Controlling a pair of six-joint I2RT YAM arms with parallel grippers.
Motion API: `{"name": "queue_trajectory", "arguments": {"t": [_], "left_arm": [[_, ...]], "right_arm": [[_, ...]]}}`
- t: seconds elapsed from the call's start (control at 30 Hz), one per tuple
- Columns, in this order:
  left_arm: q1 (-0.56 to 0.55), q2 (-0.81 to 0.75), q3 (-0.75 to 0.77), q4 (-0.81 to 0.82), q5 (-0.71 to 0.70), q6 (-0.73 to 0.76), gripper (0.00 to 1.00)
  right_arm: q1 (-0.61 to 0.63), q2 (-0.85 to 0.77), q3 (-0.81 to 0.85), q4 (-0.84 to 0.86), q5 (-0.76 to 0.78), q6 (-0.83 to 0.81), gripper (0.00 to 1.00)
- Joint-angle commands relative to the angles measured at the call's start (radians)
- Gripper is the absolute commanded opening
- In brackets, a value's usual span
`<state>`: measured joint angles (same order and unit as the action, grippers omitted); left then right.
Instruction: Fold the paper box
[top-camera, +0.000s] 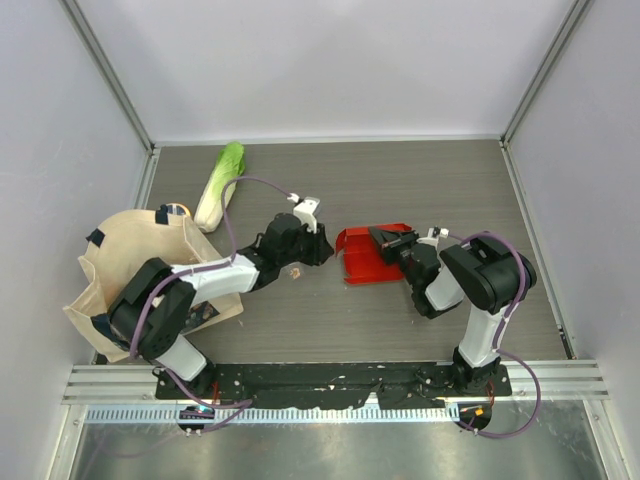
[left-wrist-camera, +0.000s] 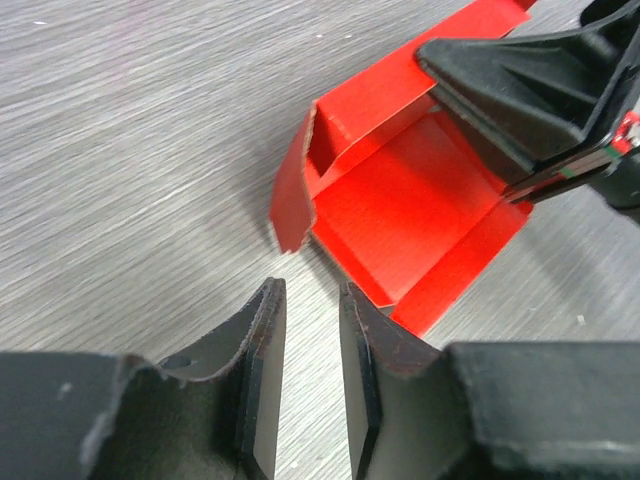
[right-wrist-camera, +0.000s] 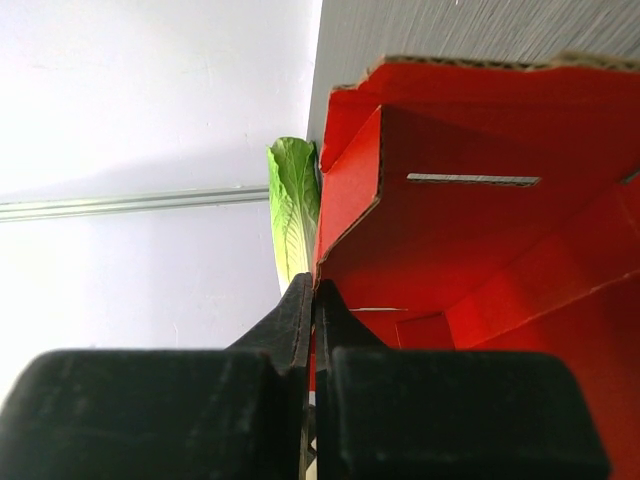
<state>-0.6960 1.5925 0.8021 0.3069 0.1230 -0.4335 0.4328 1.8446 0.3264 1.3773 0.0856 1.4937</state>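
The red paper box (top-camera: 366, 256) lies partly folded at the middle of the table, walls raised. My right gripper (top-camera: 388, 240) is shut on one wall of the box (right-wrist-camera: 450, 230), the card pinched between its fingers (right-wrist-camera: 300, 310). My left gripper (top-camera: 322, 250) sits just left of the box, a little apart from it, slightly open and empty. In the left wrist view the box (left-wrist-camera: 400, 200) lies just ahead of the left gripper (left-wrist-camera: 312, 300), with the right gripper's black fingers (left-wrist-camera: 520, 90) on its far wall.
A beige tote bag (top-camera: 130, 265) lies at the left under the left arm. A green cabbage leaf (top-camera: 220, 185) lies behind it, also seen in the right wrist view (right-wrist-camera: 292, 205). Grey walls enclose the table.
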Motion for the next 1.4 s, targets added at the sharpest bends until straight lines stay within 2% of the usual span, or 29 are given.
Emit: {"name": "queue_trajectory", "arguments": {"t": [0.0, 0.13, 0.2, 0.33, 0.43, 0.47, 0.53, 0.67, 0.83, 1.0, 1.17, 1.37], "left_arm": [[0.013, -0.084, -0.067, 0.078, -0.104, 0.073, 0.3], [0.018, -0.06, -0.032, 0.003, -0.222, 0.062, 0.34], [0.018, -0.003, 0.026, -0.032, -0.22, 0.078, 0.34], [0.012, 0.081, 0.057, 0.069, -0.166, 0.137, 0.38], [0.009, 0.142, 0.094, 0.125, -0.065, 0.157, 0.4], [0.009, 0.158, 0.117, 0.136, 0.019, 0.17, 0.4], [0.006, 0.187, 0.137, 0.133, 0.065, 0.167, 0.4], [-0.01, 0.188, 0.112, 0.211, 0.096, 0.19, 0.44], [-0.025, 0.201, 0.132, 0.214, 0.086, 0.203, 0.45], [-0.051, 0.231, 0.177, 0.179, 0.014, 0.214, 0.46], [-0.095, 0.265, 0.2, 0.193, -0.115, 0.231, 0.47], [-0.134, 0.287, 0.198, 0.257, -0.3, 0.245, 0.41]], "right_arm": [[-0.005, -0.018, -0.018, 0.29, -0.017, -0.041, 0.01], [-0.006, -0.012, -0.016, 0.29, -0.02, -0.036, 0.01], [-0.006, -0.01, -0.016, 0.29, -0.02, -0.032, 0.01], [-0.006, -0.01, -0.013, 0.29, -0.018, -0.029, 0.01], [-0.006, -0.013, -0.013, 0.29, -0.017, -0.027, 0.01], [-0.006, -0.013, -0.013, 0.29, -0.015, -0.026, 0.01], [-0.006, -0.016, -0.016, 0.29, -0.015, -0.024, 0.01], [-0.006, -0.021, -0.024, 0.29, -0.011, -0.02, 0.01], [-0.005, -0.022, -0.032, 0.29, -0.001, -0.006, 0.01], [-0.003, -0.027, -0.035, 0.29, 0.006, 0.002, 0.01], [0.007, -0.021, -0.036, 0.29, 0.016, 0.017, 0.01], [0.015, -0.015, -0.041, 0.29, 0.014, 0.036, 0.01]]}}
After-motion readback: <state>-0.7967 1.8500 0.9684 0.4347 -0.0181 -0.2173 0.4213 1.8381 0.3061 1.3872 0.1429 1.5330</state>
